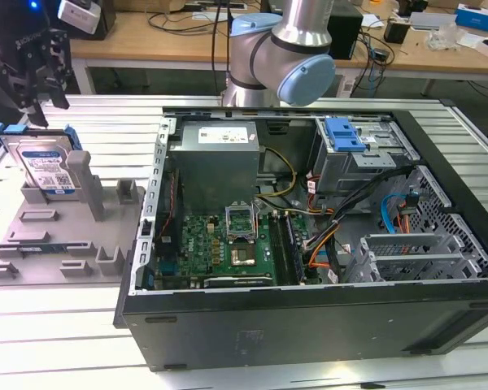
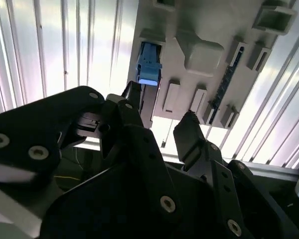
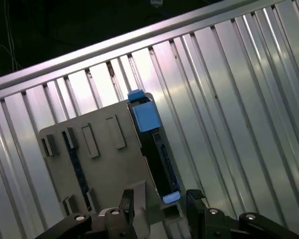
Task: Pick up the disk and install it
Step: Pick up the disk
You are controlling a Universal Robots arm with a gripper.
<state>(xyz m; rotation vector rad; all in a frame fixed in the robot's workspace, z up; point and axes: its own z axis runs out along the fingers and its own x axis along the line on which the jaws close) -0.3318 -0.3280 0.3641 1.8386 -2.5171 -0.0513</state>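
Nearest in the exterior view: one open computer case (image 1: 309, 325) lying on the ribbed metal bench (image 1: 65, 349), at the exterior view's right.

Beside it, at the exterior view's left: one grey fixture plate (image 1: 32, 244) lying flat on the bench.

One disk (image 1: 42, 166) stands on edge in a slot at the far-left corner of the plate. One tall grey post (image 1: 80, 175) stands just beside it. The disk's labelled face is turned toward the case side and the near side. In the first wrist view its top edge (image 3: 157, 149) runs along the plate's side edge. Whether its longer side stands upright or runs along the plate cannot be settled.

One gripper (image 1: 24, 101) hangs directly above the disk. Its jaws stand wide and hold nothing. In the first wrist view the two fingertips (image 3: 127, 201) sit either side of the disk's edge line, with no grip visible.

Farther back: one robot arm (image 1: 297, 41), then a wooden worktop (image 1: 146, 36).
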